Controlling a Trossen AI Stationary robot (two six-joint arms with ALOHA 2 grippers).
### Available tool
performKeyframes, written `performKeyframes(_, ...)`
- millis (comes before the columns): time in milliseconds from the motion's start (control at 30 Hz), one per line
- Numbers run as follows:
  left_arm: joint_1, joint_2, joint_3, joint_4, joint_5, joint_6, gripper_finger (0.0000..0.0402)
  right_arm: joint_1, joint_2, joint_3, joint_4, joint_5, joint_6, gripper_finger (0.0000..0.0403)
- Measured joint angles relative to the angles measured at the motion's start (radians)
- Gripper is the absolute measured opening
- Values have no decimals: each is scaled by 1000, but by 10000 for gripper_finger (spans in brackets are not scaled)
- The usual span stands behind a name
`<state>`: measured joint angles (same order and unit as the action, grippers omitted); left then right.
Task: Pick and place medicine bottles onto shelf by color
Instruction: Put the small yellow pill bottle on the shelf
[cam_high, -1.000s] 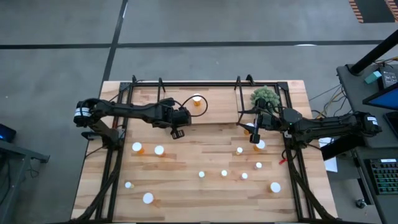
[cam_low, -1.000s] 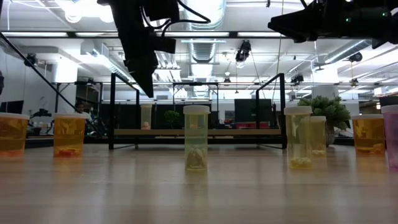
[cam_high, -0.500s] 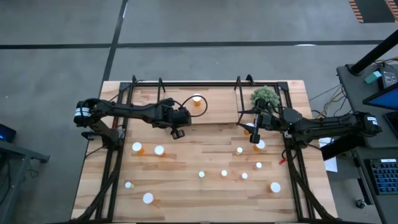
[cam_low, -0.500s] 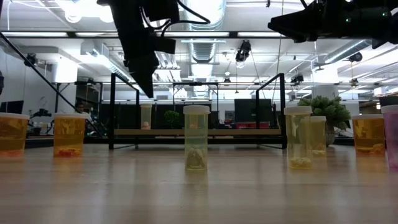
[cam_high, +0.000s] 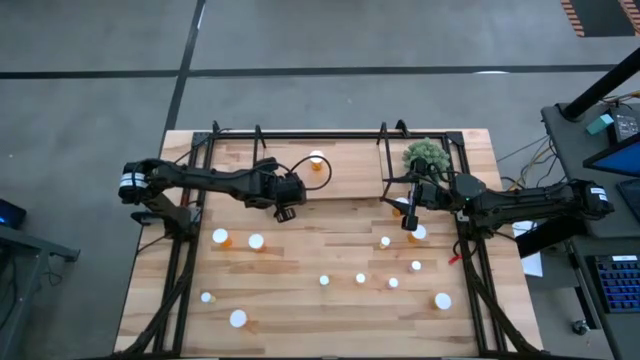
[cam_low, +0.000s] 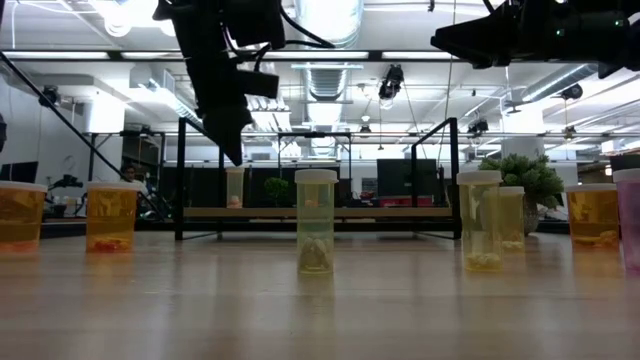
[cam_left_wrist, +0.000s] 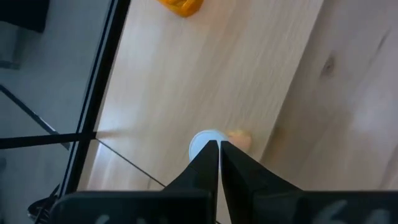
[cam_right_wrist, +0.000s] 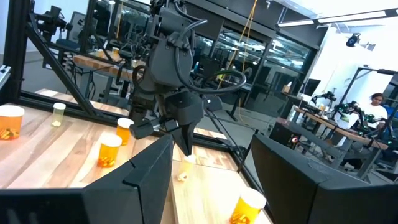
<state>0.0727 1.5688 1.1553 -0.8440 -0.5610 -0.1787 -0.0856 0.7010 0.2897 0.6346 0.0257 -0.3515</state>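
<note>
Two white-capped orange medicine bottles (cam_high: 220, 237) stand upright on the surface just front-left of the left claw (cam_high: 285, 213), which hangs clenched and empty; it is nearer than the released right claw (cam_high: 408, 222).

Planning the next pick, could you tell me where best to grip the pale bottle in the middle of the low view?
Probably take the bottle across its round body just under the cap, coming from above: it stands upright, clear on both sides.
</note>
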Motion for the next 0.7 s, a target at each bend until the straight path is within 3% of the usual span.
performKeyframes(700,18,0,0,-1,-32,1,0,0,0,0,0,0,-1,210)
